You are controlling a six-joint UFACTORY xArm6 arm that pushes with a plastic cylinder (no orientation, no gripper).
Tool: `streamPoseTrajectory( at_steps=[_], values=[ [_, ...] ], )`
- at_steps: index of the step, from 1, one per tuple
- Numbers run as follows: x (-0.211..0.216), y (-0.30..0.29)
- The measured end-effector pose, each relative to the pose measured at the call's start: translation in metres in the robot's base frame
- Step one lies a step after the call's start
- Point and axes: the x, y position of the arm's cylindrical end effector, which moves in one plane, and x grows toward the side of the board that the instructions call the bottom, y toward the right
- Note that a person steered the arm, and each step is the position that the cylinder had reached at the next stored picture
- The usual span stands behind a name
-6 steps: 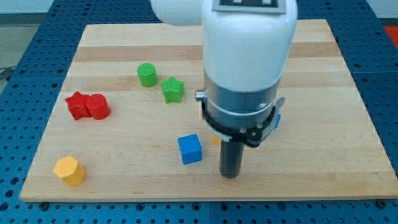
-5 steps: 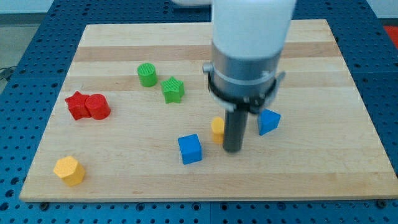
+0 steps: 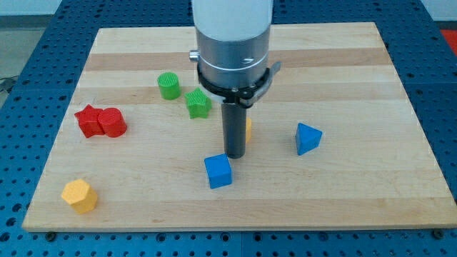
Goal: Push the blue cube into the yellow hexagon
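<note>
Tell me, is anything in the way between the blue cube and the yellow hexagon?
Nothing visible. The blue cube and the yellow hexagon have only bare board between them. My tip sits just above the cube's right side.

Matt plastic blue cube [image 3: 218, 171] and yellow hexagon [image 3: 78, 195] on a smooth, pale wooden board [image 3: 371, 178].

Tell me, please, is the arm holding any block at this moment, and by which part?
Nothing is held. My tip is a plain rod end; it stands just above the blue cube toward the view's top-right, and contact cannot be told.
</note>
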Motion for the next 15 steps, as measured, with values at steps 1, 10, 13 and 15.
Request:
streamPoseTrajectory(
  at_steps=[1,10,13,15],
  values=[
    [0.0,-0.015],
    [0.019,-0.043],
    [0.06,0.013],
    [0.061,0.0]
  ],
)
